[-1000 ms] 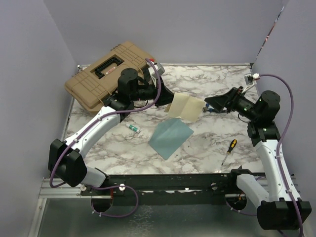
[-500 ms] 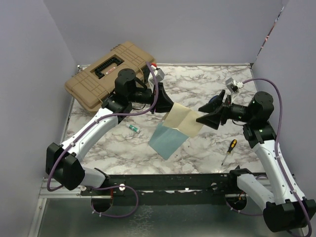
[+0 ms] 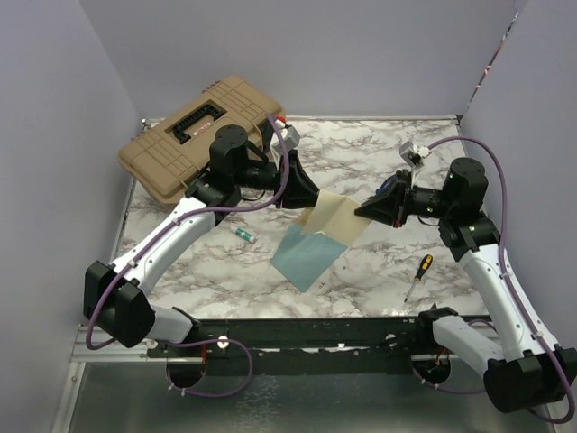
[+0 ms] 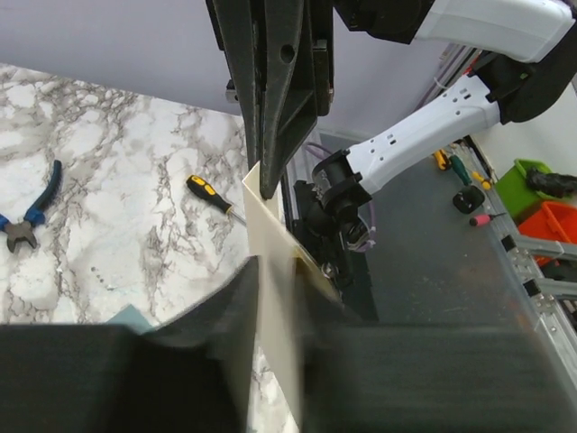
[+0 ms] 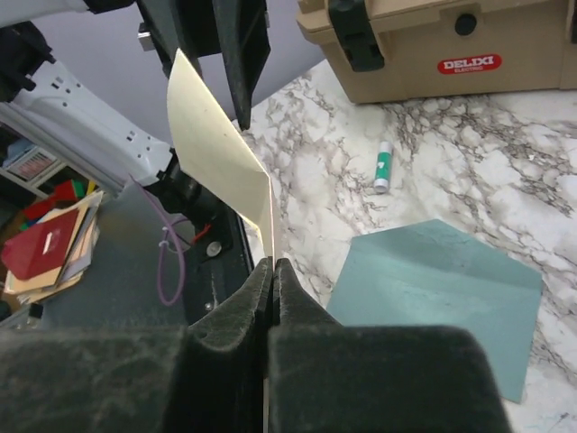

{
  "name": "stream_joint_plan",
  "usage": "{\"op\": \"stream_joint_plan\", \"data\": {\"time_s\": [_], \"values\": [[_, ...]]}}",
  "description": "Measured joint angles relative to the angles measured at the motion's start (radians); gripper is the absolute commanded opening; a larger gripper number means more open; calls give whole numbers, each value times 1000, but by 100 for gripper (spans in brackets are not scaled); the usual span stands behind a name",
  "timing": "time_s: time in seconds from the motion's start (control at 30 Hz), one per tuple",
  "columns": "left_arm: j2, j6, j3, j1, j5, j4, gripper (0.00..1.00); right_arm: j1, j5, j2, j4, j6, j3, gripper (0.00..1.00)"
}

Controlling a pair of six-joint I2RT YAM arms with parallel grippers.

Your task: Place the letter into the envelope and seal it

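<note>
R gripper (image 3: pixel 361 213) now clamps letter (image 3: pixel 332 217) edge (was wide open); L gripper (image 3: pixel 311 200) releasing opp edge. Two-arm handover over envelope (image 3: pixel 305 259), R-only hold looks next.

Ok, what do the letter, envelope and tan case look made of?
Letter: cream paper, matte, very thin seen edge-on. Envelope: teal paper, matte, flap crease showing. Tan case: probably moulded plastic, ribbed lid, black latches.

A robotics lab: plain-walled test table (image 3: pixel 379 153) with toolbox (image 3: pixel 194 135), screwdriver (image 3: pixel 416 276), pliers (image 4: pixel 27 219).
</note>
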Motion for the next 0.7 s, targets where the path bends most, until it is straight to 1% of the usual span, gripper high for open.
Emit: {"op": "stream_joint_plan", "data": {"time_s": [0.03,0.1,0.13,0.2,0.23,0.33,0.43,0.53,0.7], "values": [[0,8,0,0,-3,-5,57,0,5,0,-5,-2,2,1],[-3,28,1,3,-9,-38,69,2,32,0,-8,-2,8,1],[-9,60,5,10,-27,-92,75,4,62,0,-9,2,14,1],[-24,112,6,26,-77,-185,81,5,117,-2,-8,10,24,1],[-35,137,6,36,-122,-230,82,5,161,-3,-6,18,30,1],[-80,185,6,78,-325,-343,83,5,269,-6,8,40,33,1],[-114,188,6,111,-499,-387,85,5,310,0,34,61,33,1],[-125,182,8,129,-584,-397,87,5,260,21,81,68,33,1],[-127,127,25,127,-705,-367,86,5,84,36,141,46,33,1]]}}
